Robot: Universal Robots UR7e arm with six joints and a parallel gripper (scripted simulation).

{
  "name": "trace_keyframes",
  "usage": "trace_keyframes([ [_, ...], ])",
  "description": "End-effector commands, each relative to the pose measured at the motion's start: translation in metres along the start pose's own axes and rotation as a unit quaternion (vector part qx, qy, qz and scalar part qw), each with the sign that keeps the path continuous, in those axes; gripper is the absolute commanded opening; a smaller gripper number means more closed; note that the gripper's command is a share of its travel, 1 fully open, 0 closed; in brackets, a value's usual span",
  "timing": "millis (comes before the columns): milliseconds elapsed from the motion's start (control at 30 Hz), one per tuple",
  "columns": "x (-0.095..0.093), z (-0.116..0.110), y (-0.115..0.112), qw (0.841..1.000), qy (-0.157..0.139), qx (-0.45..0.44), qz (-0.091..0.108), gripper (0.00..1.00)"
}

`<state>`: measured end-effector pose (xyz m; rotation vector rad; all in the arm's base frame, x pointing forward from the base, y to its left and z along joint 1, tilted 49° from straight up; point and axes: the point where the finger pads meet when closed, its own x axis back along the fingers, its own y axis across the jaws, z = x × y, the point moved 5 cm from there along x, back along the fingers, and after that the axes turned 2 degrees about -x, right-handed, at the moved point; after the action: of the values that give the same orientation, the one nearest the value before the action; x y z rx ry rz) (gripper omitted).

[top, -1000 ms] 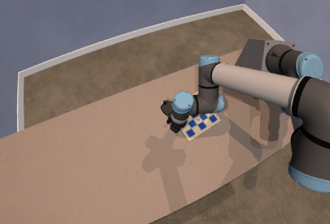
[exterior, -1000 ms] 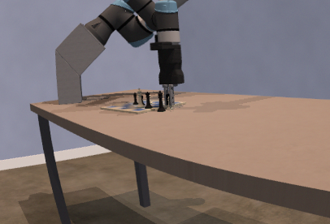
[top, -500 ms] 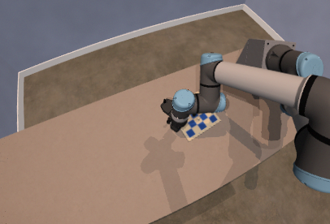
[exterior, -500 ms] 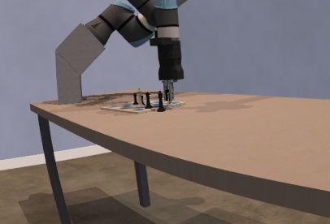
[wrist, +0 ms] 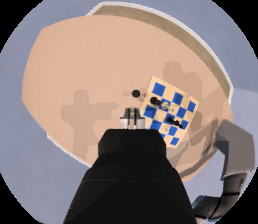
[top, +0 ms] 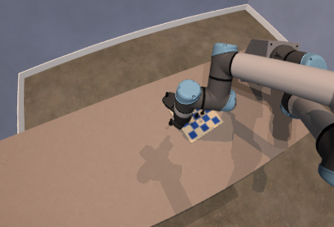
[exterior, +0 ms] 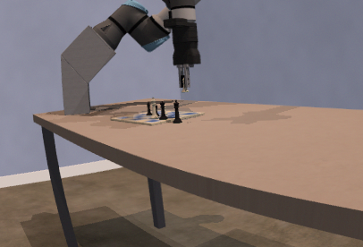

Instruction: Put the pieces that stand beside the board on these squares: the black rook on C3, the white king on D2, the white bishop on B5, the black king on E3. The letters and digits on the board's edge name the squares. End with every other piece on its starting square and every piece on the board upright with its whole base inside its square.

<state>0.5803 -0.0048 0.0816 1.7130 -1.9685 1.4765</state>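
Observation:
The small blue-and-cream chessboard [exterior: 156,120] lies on the table; it also shows in the top view [top: 202,124] and in the wrist view [wrist: 170,113]. My gripper [exterior: 184,84] hangs well above the table, just off the board's near edge. It is shut on a small white piece [exterior: 184,88], whose top shows between the fingers in the wrist view [wrist: 132,117]. I cannot tell whether it is the king or the bishop. A tall black piece [exterior: 177,112] stands on the table beside the board, below the gripper. Two black pieces [exterior: 163,110] and two white ones [exterior: 154,109] stand on the board.
The arm's grey base pedestal [exterior: 80,76] stands at the table's far end behind the board. The arm's elbow and forearm reach over the board from the right in the top view [top: 263,70]. The table's edge runs close in front in the exterior view.

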Motion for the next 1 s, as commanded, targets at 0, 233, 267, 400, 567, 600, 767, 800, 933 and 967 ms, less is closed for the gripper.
trace_keyframes([
  [0, 0.014, 0.000, 0.000, 1.000, -0.001, 0.000, -0.001, 0.00],
  [233, 0.019, 0.000, 0.000, 1.000, -0.001, 0.000, -0.001, 0.00],
  [267, 0.019, 0.000, 0.000, 1.000, -0.001, 0.000, -0.001, 0.00],
  [400, 0.019, 0.000, 0.000, 1.000, -0.001, 0.000, -0.001, 0.00],
  [567, 0.019, -0.001, 0.001, 1.000, -0.001, -0.001, -0.001, 0.00],
  [600, 0.020, -0.002, 0.002, 1.000, -0.001, -0.003, -0.001, 0.00],
  [767, 0.025, -0.018, 0.021, 1.000, -0.001, -0.025, -0.002, 0.00],
  [800, 0.026, -0.024, 0.027, 0.999, -0.001, -0.032, -0.002, 0.00],
  [933, 0.031, -0.051, 0.058, 0.998, -0.001, -0.068, -0.002, 0.00],
  [967, 0.031, -0.051, 0.058, 0.998, -0.001, -0.068, -0.002, 0.00],
])
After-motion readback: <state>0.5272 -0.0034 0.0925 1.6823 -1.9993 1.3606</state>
